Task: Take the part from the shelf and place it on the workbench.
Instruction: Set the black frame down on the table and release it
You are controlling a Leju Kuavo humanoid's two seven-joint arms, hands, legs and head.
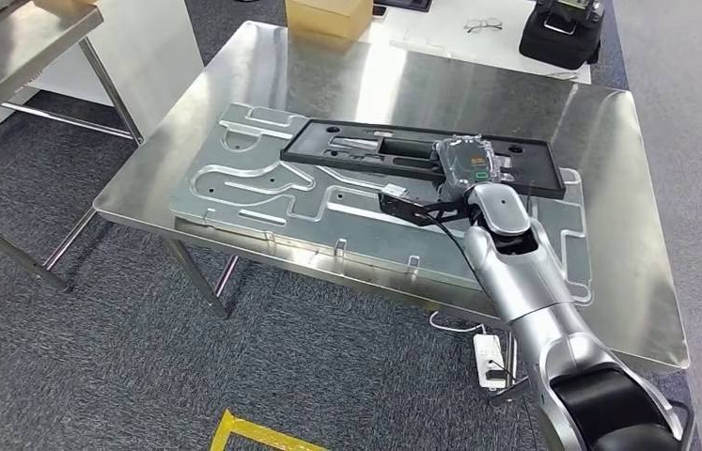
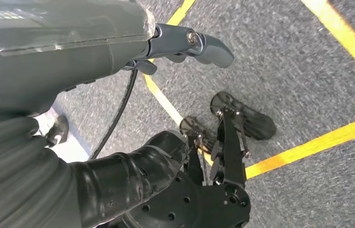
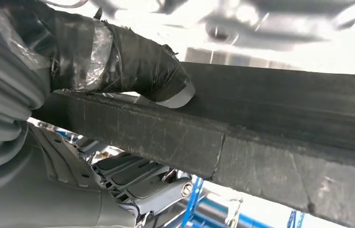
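Note:
The part (image 1: 356, 150) is a long flat black frame with cut-outs. It is held up above the back of a grey metal fixture plate (image 1: 253, 183) on the steel workbench (image 1: 328, 75). My right hand (image 1: 464, 164) is at the part's right end, its back facing up. In the right wrist view a taped dark thumb (image 3: 142, 66) presses on one face of the black part (image 3: 284, 123) and grey fingers (image 3: 142, 185) curl against the other face, so the hand grips its edge. My left hand (image 2: 94, 57) hangs over grey carpet, fingers (image 2: 199, 45) extended, holding nothing.
A cardboard box (image 1: 328, 16), glasses (image 1: 484, 25) and a black bag (image 1: 561, 30) lie beyond the bench's far edge. A second steel table (image 1: 8, 47) stands at the left. A power strip (image 1: 490, 360) and yellow floor tape (image 1: 253, 432) are below the bench's near edge.

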